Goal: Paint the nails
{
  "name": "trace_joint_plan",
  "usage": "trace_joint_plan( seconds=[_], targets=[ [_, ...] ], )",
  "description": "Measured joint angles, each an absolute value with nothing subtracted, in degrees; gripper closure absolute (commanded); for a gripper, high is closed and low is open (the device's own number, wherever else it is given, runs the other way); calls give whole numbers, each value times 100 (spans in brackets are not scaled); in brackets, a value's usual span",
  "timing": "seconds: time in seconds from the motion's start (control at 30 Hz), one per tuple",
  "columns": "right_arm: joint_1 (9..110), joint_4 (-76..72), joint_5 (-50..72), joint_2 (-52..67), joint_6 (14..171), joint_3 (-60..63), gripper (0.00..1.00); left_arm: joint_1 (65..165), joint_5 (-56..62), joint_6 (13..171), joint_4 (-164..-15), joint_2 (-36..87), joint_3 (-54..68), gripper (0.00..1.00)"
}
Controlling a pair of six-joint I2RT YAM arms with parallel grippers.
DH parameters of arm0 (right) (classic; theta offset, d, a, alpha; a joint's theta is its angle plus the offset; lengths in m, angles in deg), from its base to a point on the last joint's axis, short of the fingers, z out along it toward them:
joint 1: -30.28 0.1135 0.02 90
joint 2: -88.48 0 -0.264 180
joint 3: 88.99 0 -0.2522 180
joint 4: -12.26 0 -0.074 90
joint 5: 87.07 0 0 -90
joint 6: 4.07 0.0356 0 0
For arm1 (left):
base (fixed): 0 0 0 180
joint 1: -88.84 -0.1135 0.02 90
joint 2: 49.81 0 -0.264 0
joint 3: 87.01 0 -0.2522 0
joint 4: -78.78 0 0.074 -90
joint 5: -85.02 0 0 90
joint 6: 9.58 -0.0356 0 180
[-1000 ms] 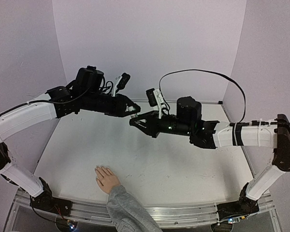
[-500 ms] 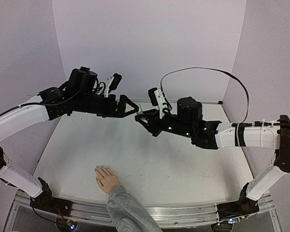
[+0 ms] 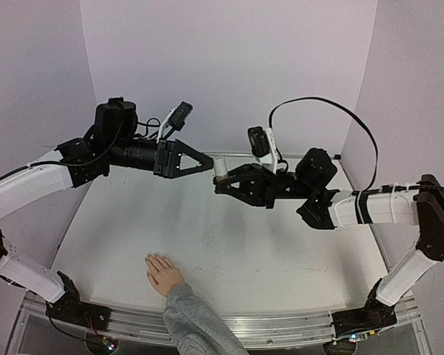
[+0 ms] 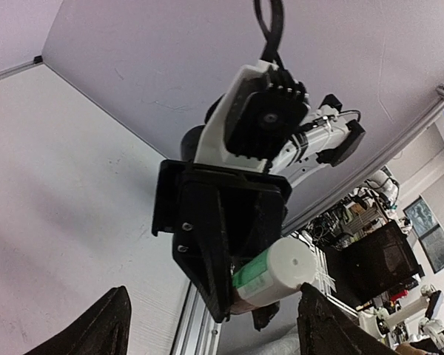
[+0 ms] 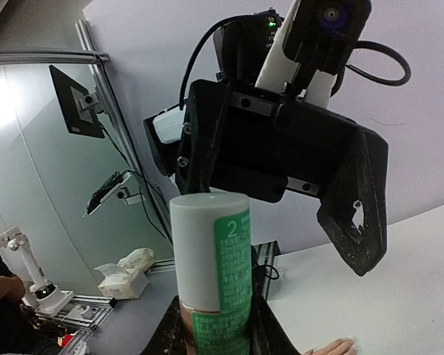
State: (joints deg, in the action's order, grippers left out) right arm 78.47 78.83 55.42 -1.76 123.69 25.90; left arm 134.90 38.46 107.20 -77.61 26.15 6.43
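- Left claw (image 3: 201, 163): raised well above the table (image 3: 266, 251), on the far left of centre, pointing right. Its jaws stand wide apart with nothing between them.
- Right claw (image 3: 229, 180): raised at the far centre, pointing left toward the left claw, tips close together but apart. Its jaws are clamped on a small whitish bottle (image 3: 221, 170).
- Bottle: cylindrical, with a plain pale cap end and a green printed label. The cap end sticks out beyond the fingers toward the left claw. The right wrist view shows it standing clear in front of the spread jaws, not inside them.
- Mannequin hand (image 3: 163, 273): flesh-coloured, lying palm down on the table at the near edge, left of centre, fingers pointing far-left. A grey knit sleeve (image 3: 196, 322) covers the wrist and runs off the near edge.
- Nails (image 3: 152, 259): at the fingertips, too small to make out singly; well apart from both claws and the bottle.
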Motion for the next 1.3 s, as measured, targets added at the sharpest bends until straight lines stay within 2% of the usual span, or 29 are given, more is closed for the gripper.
trace_joint_plan(
  seconds=[0.23,0.57,0.7,0.87,0.93,1.1,1.3],
  targets=[
    [7847,8430,5905,-515,12944,2590,100,13661,4314,10705,-7964,2751,518,32],
    [7847,8550,5905,-539,13033,2590,100,13733,4432,10605,-8049,2996,400,66],
    [7844,8510,5829,-552,13022,2590,100,13744,4381,10572,-8058,3009,387,84],
    [7849,7658,5131,-362,12517,2588,100,13672,3957,10288,-8025,3020,398,96],
    [7884,7098,4703,-145,12122,2588,100,13659,3783,10290,-8032,3020,405,100],
    [8144,5728,3116,325,11195,2522,100,13670,3092,10299,-8093,3020,462,100],
    [9676,3892,-2112,-115,9737,1349,100,13624,1951,10432,-7684,3020,387,100]
  ],
)
